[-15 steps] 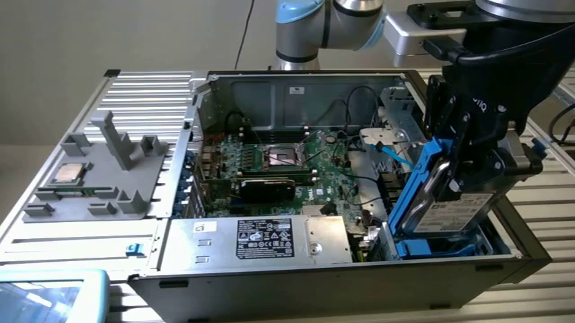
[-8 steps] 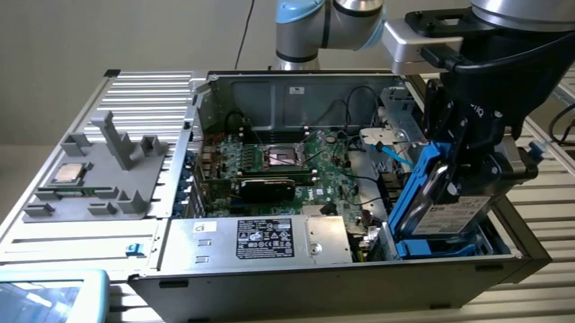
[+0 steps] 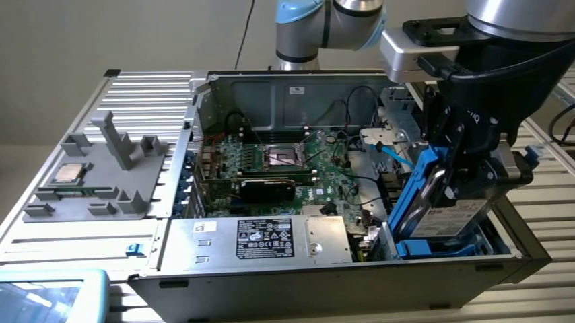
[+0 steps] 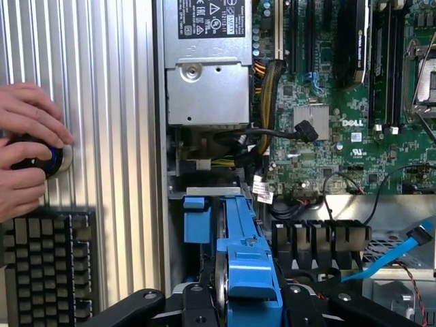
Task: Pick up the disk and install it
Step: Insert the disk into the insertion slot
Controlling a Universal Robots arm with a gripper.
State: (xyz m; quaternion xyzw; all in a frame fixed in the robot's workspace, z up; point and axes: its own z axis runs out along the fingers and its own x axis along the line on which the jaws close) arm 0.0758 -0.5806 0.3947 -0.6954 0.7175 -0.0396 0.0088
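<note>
Black gripper [image 3: 458,195] clamps blue-framed flat silver metal disk [image 3: 449,219] on edge over open computer case [image 3: 314,272]; probably dense, rigid, shock-sensitive, best gripped across its flat faces.

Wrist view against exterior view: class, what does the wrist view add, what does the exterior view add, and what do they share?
Wrist view adds: a person's hands on a round knob, beside a keyboard. Exterior view adds: a grey holder carrying a CPU chip, outside the case. Shared: the claw holding the blue-framed disk upright at the open case, plus the motherboard.
</note>
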